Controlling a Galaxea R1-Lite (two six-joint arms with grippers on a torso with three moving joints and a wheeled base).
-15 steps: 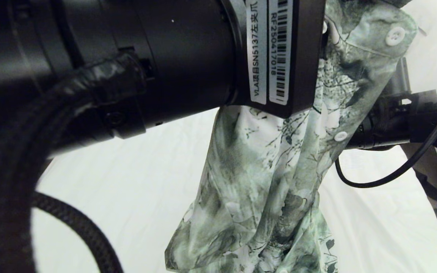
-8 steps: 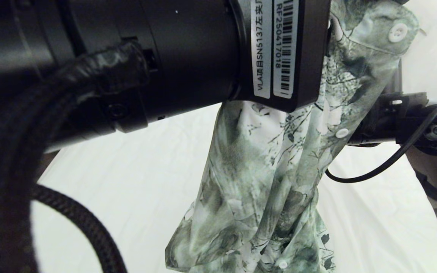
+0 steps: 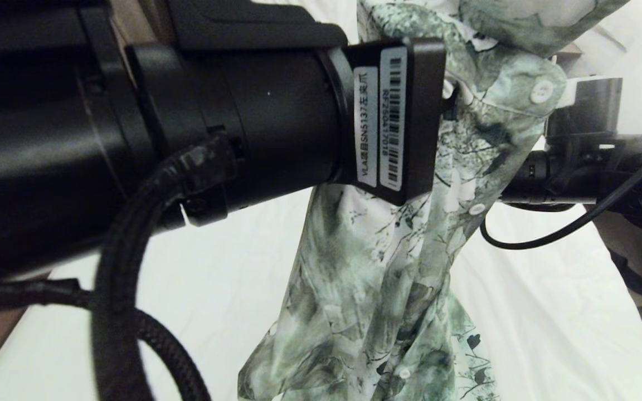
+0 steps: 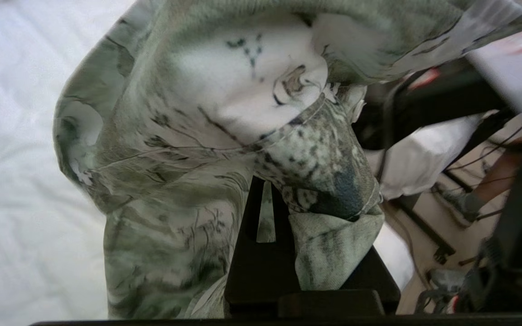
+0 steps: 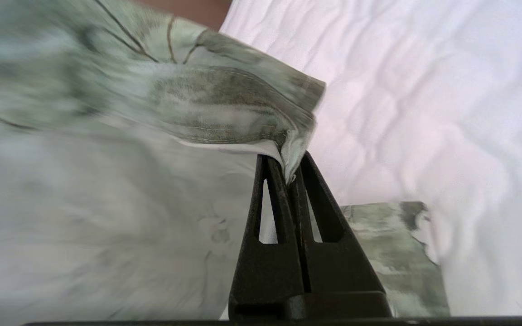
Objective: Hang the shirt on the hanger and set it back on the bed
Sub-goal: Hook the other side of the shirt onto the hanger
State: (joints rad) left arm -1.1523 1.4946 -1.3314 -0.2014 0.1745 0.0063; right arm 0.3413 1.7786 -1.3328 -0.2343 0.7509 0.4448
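While both pinch shirt (image 3: 388,267) edges — left hand (image 4: 283,190) | right hand (image 5: 290,170)

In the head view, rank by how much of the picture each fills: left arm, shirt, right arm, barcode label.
1. Left arm: fills most, but it sits right against the camera, so this says little of its true size.
2. Shirt.
3. Right arm.
4. Barcode label, smallest.

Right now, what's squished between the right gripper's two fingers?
A folded edge of the shirt. In the right wrist view, the right gripper has its fingers shut on that hem, with the white bed sheet behind.
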